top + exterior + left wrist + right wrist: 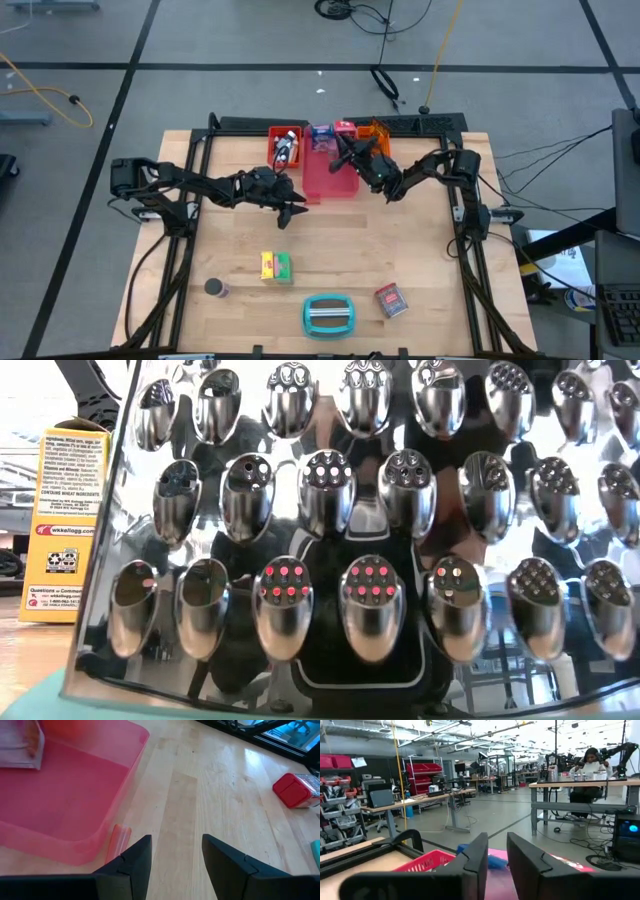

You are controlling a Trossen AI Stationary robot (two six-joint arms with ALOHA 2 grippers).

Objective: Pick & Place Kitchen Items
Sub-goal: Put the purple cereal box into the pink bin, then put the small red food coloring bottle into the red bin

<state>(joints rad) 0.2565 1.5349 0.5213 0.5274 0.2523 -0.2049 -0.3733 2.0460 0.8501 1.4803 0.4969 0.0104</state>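
A bright workshop — grey floor (pixel 490 820), red bin shelves (pixel 422 775) (left), workbenches (pixel 580 784), 1 seated person (pixel 590 762).

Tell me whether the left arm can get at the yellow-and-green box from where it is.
Probably yes. The left gripper, fingers open and empty, hangs beside the pink tray, and only bare wood lies between it and the yellow-and-green box.

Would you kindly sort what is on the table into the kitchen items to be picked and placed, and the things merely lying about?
Belong to the job:
yellow and green boxes
red-white box
dark can
teal-and-grey grater

Lying about:
pink tray
red tray
orange tray
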